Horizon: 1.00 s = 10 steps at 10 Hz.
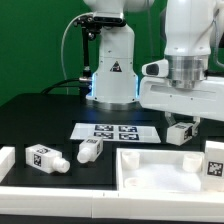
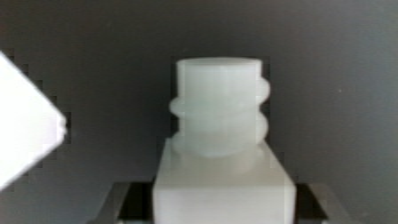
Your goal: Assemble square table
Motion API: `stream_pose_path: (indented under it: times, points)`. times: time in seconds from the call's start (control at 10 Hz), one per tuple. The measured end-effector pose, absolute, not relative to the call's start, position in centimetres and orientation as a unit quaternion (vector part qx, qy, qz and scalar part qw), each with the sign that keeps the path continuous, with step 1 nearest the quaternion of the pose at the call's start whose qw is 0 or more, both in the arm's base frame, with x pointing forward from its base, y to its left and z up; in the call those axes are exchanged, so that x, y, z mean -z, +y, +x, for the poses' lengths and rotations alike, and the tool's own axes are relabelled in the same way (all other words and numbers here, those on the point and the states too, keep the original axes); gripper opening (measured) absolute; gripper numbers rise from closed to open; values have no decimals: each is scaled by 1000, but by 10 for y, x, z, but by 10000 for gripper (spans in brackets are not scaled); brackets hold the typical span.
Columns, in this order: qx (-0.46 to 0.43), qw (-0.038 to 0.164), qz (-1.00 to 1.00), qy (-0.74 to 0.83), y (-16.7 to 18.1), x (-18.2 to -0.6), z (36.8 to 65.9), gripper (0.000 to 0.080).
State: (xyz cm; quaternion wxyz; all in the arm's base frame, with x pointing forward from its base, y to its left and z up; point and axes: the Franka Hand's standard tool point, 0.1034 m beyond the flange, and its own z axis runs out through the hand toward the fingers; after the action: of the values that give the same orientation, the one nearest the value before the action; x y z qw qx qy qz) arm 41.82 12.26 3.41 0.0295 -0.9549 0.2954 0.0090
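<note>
Exterior view, marker board [image 1: 115,130] near gripped leg [image 1: 180,132]

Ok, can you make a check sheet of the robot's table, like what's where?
Surface: black table, with the marker board flat in the middle.
Job's things: table top at the front; left leg and middle leg lying loose; right leg at the top's right side, cannot tell if it is inside; held leg.
Clutter: white rail along the front.
Grippers: gripper shut on the held leg, round peg sticking out.
Cables: black cable beside the arm's base.
Surroundings: green backdrop.
</note>
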Motion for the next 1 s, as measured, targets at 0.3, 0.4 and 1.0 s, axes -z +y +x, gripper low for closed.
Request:
stream_pose_path:
  times: [0.3, 0.4, 1.0]
  points:
    - [-7, 28, -978, 205, 120, -34, 418, 282]
    - [-6, 27, -984, 174, 120, -33, 418, 284]
    - [16, 3, -1000, 23, 99, -23, 406, 284]
